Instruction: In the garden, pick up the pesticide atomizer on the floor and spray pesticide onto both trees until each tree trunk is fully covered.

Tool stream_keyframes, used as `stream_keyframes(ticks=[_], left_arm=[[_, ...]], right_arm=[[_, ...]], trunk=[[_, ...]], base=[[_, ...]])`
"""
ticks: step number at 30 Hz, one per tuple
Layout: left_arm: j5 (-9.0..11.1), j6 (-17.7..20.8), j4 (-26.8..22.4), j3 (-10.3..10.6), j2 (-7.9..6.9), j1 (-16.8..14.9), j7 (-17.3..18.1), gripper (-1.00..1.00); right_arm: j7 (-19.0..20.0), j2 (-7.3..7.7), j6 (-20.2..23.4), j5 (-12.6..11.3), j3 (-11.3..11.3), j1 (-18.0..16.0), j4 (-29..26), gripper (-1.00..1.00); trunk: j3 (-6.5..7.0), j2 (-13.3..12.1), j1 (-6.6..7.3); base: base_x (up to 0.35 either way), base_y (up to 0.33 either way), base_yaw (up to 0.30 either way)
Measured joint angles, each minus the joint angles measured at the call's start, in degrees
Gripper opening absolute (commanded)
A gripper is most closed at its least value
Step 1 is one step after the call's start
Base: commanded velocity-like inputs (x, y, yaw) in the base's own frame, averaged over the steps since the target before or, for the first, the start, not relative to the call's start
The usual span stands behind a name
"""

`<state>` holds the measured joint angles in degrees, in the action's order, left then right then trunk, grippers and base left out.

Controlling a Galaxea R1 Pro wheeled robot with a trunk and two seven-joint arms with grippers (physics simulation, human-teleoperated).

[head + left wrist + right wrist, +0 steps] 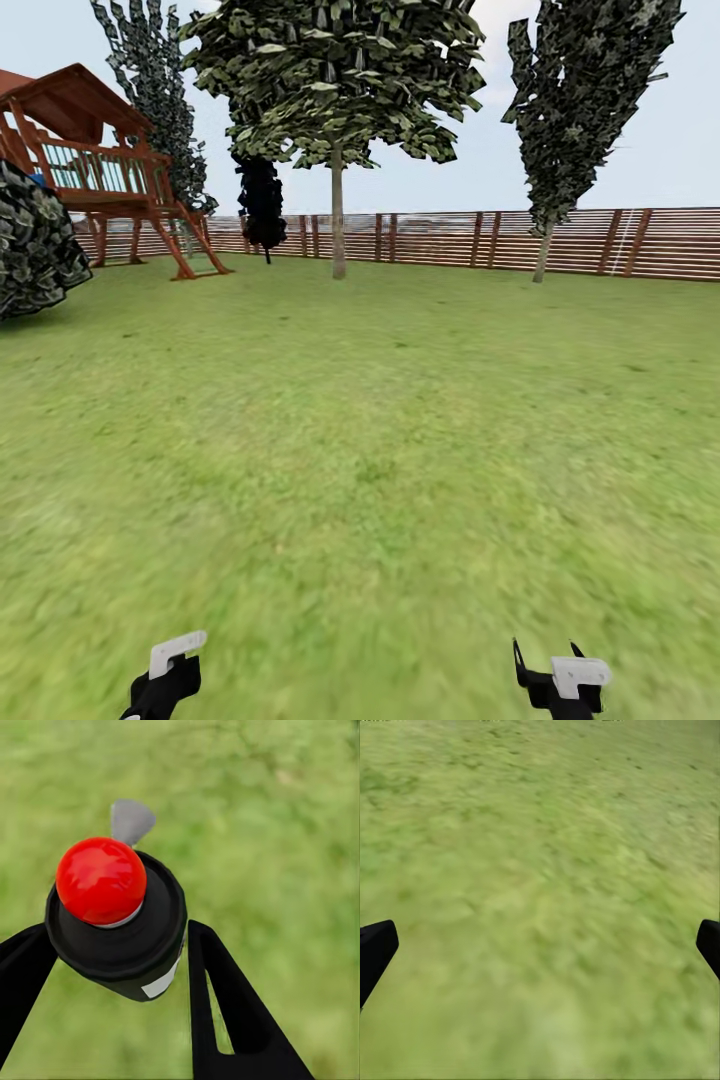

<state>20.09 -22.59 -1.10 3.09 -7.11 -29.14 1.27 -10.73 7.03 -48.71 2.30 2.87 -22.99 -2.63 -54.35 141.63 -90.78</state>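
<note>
The pesticide atomizer (112, 937) is a black can with a red dome and a pale strip. It sits clamped between the two black fingers of my left gripper (120, 971), held above the grass floor (360, 480). My left gripper (166, 672) is low at the near left of the head view. My right gripper (546, 662) is at the near right, open with nothing in it; its fingertips (375, 949) stand far apart over grass. One tree (338, 90) with a grey-brown trunk (338, 225) stands far ahead by the fence.
A brown slatted fence (450, 240) closes the far side of the lawn. A wooden play structure (100, 170) stands at the back left with a dark bush (35, 240) beside it. Dark thin-trunked conifers (585, 110) rise near the fence. Open grass lies between me and the tree.
</note>
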Motion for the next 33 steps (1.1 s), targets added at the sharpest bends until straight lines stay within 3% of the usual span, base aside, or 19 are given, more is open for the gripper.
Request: stream_keyframes(ticks=[33], left_arm=[[0.0,0.0,0.0,0.0,0.0,0.0,0.0,-1.0]], right_arm=[[0.0,0.0,0.0,0.0,0.0,0.0,0.0,1.0]], trunk=[[0.0,0.0,0.0]], base=[[0.331,0.0,0.0]])
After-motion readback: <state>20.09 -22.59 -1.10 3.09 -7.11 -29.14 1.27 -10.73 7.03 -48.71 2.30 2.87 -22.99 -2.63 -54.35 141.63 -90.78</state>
